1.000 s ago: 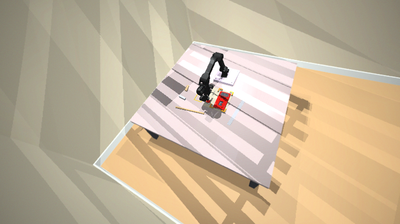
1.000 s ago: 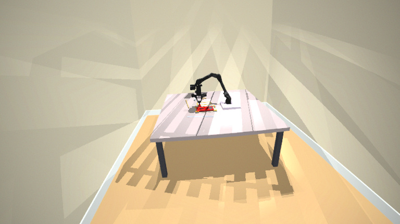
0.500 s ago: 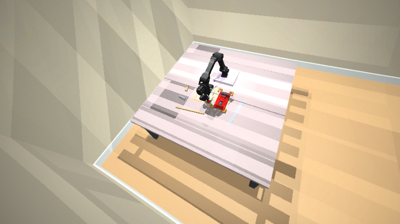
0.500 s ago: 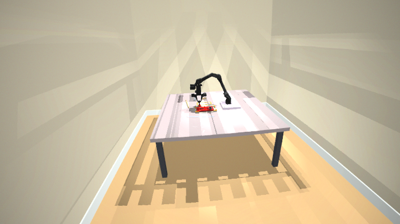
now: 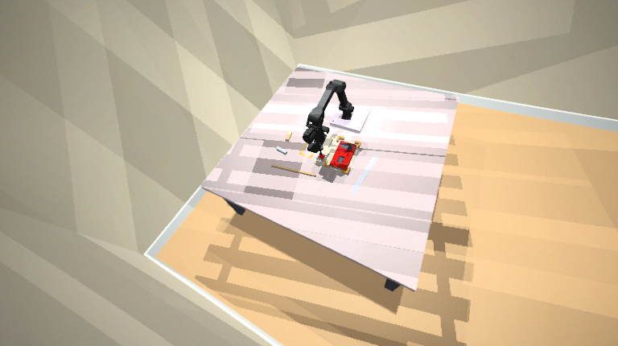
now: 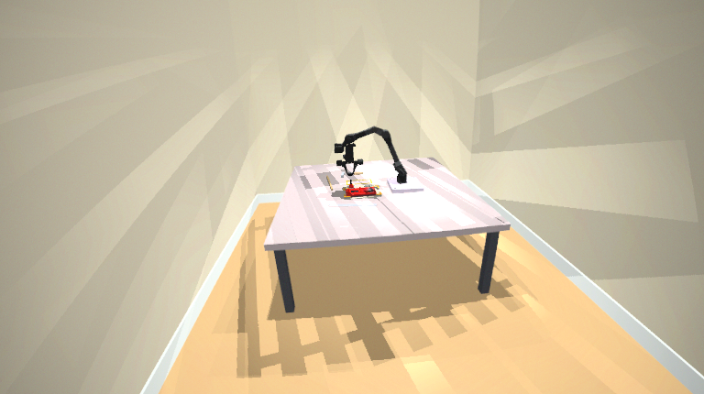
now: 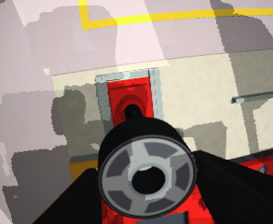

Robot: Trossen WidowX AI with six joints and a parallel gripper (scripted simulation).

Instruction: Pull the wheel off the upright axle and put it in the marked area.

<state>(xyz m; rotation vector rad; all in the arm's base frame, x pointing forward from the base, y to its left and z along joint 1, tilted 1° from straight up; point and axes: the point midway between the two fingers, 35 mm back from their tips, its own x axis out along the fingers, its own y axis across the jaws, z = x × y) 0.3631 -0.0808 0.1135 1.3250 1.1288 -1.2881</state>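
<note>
My gripper [image 6: 350,172] [image 7: 144,169] points down and is shut on the wheel [image 7: 136,155], a black tyre with a grey spoked hub. The wheel is clear of the upright axle and above it. The black axle [image 7: 132,110] [image 6: 350,182] stands on a small red block [image 7: 143,89] [image 5: 321,157] in a grey frame; its tip shows just beyond the wheel in the wrist view. In the top view the gripper hides the wheel. The marked area, a yellow outline [image 5: 306,155] [image 7: 173,17], lies on the table beside the axle's pale board [image 7: 192,84].
A red chassis [image 5: 342,155] [image 6: 361,191] with orange corner brackets sits beside the axle. A wooden stick [image 5: 293,170] [image 6: 329,182], a small tan block [image 5: 289,136], a pale blue piece [image 5: 282,150] and a pale strip [image 5: 364,175] lie around. The arm's white base plate [image 5: 360,126] is behind.
</note>
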